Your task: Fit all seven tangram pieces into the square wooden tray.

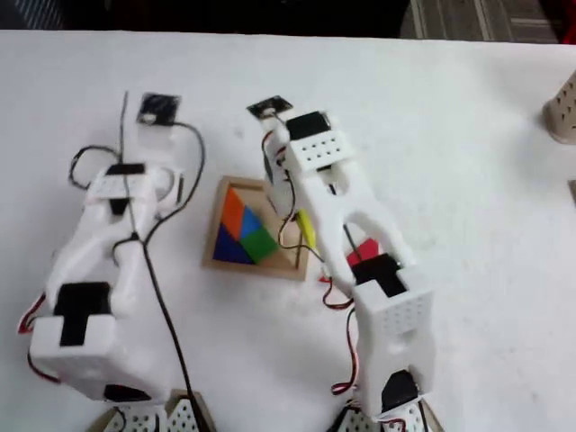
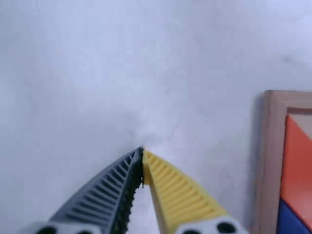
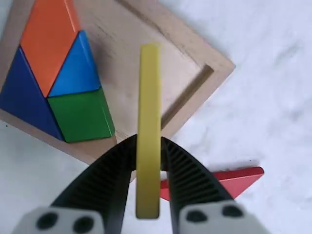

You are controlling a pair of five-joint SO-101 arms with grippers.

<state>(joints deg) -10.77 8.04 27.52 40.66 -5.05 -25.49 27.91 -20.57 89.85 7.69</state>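
The square wooden tray point(image 1: 219, 255) point(image 3: 195, 63) lies between the two arms. It holds an orange piece point(image 3: 46, 41), a light blue piece point(image 3: 73, 73), a dark blue piece point(image 3: 22, 100) and a green piece point(image 3: 78, 114), packed together on one side. My right gripper point(image 3: 147, 148) is shut on a yellow piece point(image 3: 148, 122) point(image 1: 307, 229), held on edge above the tray's bare side. A red piece point(image 3: 234, 180) point(image 1: 364, 251) lies on the table beside the tray, under the right arm. My left gripper point(image 2: 142, 157) is shut and holds nothing, over the bare table next to the tray's edge point(image 2: 269, 161).
The white table point(image 1: 468, 162) has free room at the right and back. A perforated beige object point(image 1: 562, 110) stands at the far right edge. Black cables point(image 1: 162, 297) run across the table by the left arm.
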